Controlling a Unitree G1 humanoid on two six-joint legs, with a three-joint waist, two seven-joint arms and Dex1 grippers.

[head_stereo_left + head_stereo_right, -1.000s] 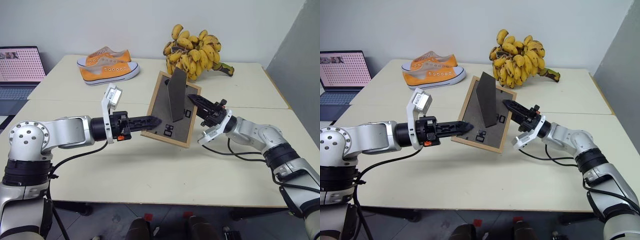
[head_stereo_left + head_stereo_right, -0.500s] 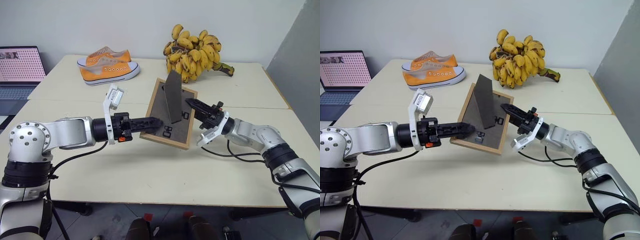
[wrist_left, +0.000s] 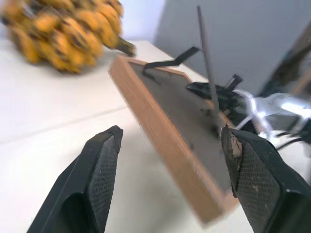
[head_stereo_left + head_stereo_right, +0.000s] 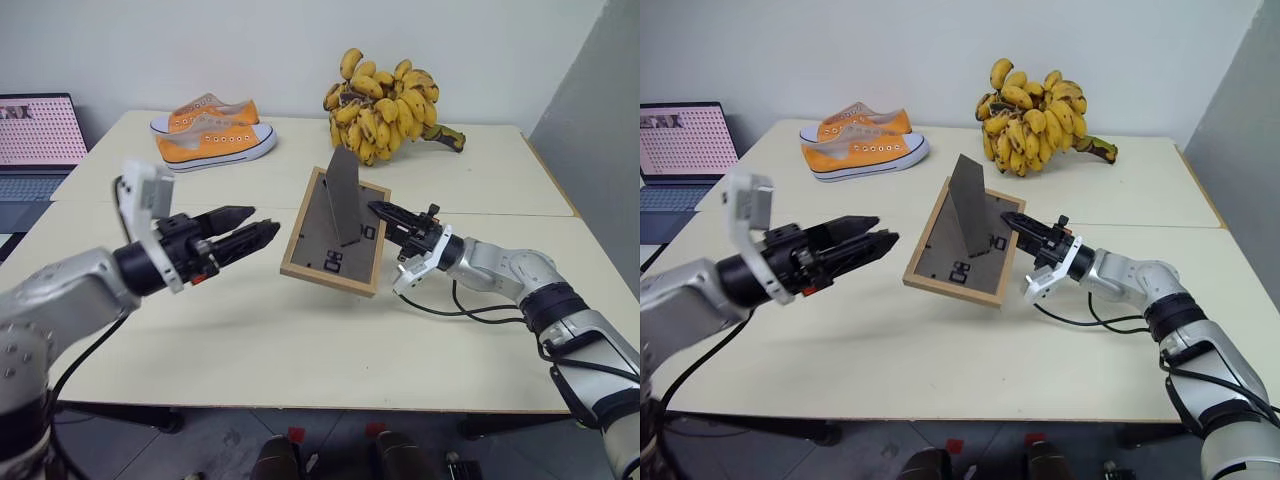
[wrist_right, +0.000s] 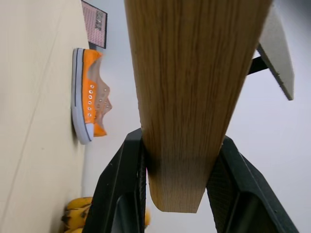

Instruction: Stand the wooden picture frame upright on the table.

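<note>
The wooden picture frame (image 4: 322,240) tilts over the table (image 4: 300,340), dark grey back up and easel stand (image 4: 343,195) folded out. Its near edge is in the air, above the table top. My right gripper (image 4: 380,210) is shut on the frame's right edge; the right wrist view shows the wooden edge (image 5: 189,87) clamped between both fingers (image 5: 126,189). My left gripper (image 4: 262,222) hovers open, a short way left of the frame and apart from it. In the left wrist view the frame (image 3: 184,107) lies beyond the spread fingers (image 3: 99,179).
On the adjoining far table lie a pair of orange sneakers (image 4: 210,130) and a bunch of bananas (image 4: 385,95). A laptop (image 4: 35,140) stands at the far left. A grey wall (image 4: 600,100) borders the right side.
My left gripper has let go of the frame's left edge, opened part way and drawn back to the left. The frame has sunk lower while the right gripper keeps its hold.
</note>
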